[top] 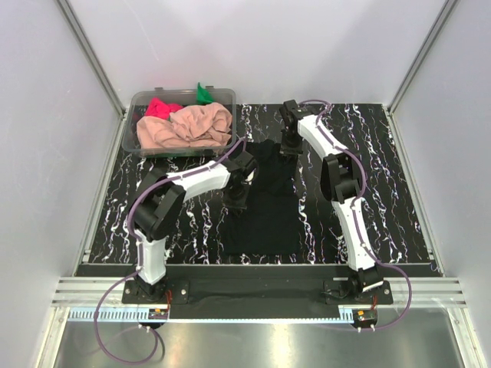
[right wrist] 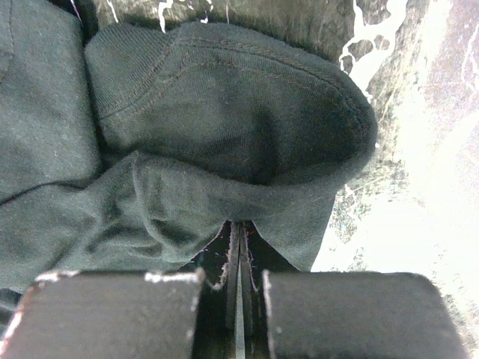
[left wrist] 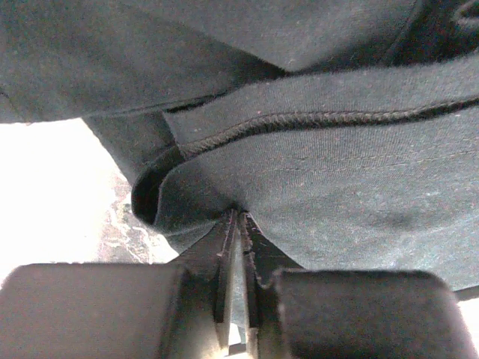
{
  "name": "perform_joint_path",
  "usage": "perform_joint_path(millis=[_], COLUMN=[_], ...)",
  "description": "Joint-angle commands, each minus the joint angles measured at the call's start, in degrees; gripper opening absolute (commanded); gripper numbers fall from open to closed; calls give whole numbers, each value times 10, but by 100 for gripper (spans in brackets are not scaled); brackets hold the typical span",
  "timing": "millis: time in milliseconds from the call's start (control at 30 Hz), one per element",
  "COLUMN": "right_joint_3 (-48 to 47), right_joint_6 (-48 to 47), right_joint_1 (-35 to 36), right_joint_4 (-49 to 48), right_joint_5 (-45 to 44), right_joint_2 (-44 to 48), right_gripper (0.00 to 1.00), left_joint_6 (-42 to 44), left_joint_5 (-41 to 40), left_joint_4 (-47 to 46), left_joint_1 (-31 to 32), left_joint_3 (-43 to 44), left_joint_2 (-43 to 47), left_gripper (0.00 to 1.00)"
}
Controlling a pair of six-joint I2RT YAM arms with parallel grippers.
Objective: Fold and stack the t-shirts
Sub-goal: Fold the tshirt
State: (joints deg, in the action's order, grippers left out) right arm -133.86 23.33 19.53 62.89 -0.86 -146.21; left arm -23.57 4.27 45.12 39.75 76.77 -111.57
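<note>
Pressed almost together at the bottom of the left wrist view, the left claw [left wrist: 238,224] has its jaws closed on a doubled layer of the black t-shirt [top: 265,207], with a stitched hem running across just beyond the grip. The right claw [right wrist: 239,228] is likewise clamped on dark cloth. It holds the lower lip of a rounded, hemmed opening that looks like a sleeve, though I cannot be sure of that. From above, the black t-shirt lies on the marbled table [top: 383,192] between the two arms as a long, fairly narrow shape. The left claw is at its left edge and the right claw is at its far right corner. Gripping two separated points on the edge probably serves to keep the cloth taut, so that a lifted section can be carried over as a flat panel and not bunch up. This suggests a fold is in hand and not finished. The peach-pink t-shirt [top: 188,126], the pink-red t-shirt [top: 159,107] and the green t-shirt [top: 203,93] sit crumpled together in the clear tub [top: 134,123] at the far left of the table. They are kept out of the working area and are not yet folded, so most of the task appears to lie ahead.
</note>
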Motion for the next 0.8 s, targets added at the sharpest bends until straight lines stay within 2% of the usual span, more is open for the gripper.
perform_joint_path(millis=[0,100,567,767], right_joint_3=[-44,-83,-182,-218], right_joint_6=[-12,-16,-20,-18], right_joint_1=[-1,-1,-10,-14], right_joint_4=[6,14,16,-5], right_joint_5=[-17,-18,-6,28], right_joint_2=[-44,-66,-126,-138], right_gripper=[0,0,0,0], left_joint_6=[-9,-14,-31,-38], left_joint_5=[-25,-30,-22,-15], left_joint_4=[8,8,1,-8], left_joint_1=[11,20,44,50], left_joint_3=[-28,-44,-91,-109], left_joint_2=[5,8,7,13], left_gripper=[8,0,0,0])
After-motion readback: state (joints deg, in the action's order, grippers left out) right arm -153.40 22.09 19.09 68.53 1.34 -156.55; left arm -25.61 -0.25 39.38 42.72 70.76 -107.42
